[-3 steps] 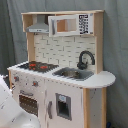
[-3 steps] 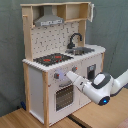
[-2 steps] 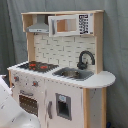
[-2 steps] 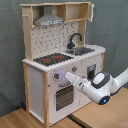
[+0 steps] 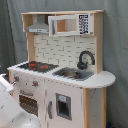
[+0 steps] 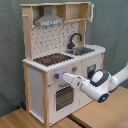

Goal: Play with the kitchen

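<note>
Grey curtain backdrop; tall white and light-wood toy kitchen (image 6: pixel 62 65) on wooden tabletop. Your gripper (image 6: pixel 63 76) at front knobs (image 6: pixel 56 76), finger state unclear. Oven door (image 6: pixel 63 96) shut; play barely begun.

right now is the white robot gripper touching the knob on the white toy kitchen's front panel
No. In the second exterior view the gripper tip is just right of a knob on the kitchen, with a visible gap between them; the first exterior view doesn't show it.

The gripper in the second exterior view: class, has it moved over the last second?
Yes. The gripper has advanced toward the second exterior view's left, closing on the knob of the kitchen, above the oven door.
</note>
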Tool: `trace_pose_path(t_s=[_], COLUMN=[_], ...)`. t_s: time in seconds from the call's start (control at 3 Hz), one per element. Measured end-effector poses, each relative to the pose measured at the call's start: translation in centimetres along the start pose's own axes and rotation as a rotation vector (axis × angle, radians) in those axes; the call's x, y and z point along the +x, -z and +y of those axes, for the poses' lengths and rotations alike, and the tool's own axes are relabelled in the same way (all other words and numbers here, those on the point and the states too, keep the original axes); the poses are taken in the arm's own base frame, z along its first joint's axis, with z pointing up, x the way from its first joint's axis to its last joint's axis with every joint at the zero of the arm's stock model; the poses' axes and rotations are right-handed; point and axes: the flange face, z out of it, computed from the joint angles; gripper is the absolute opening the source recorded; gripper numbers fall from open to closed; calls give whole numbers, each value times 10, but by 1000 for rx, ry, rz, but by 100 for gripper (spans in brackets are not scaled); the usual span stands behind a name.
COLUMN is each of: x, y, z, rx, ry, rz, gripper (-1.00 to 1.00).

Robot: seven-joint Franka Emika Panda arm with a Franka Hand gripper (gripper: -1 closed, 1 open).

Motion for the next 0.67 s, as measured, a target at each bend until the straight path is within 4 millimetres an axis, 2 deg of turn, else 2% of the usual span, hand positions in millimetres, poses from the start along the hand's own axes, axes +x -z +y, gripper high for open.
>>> trace_pose_path(t_s=[0.67], x=[-5], y=[-21], z=[7], rx=[-26], ry=[238], rz=[40], gripper=[100])
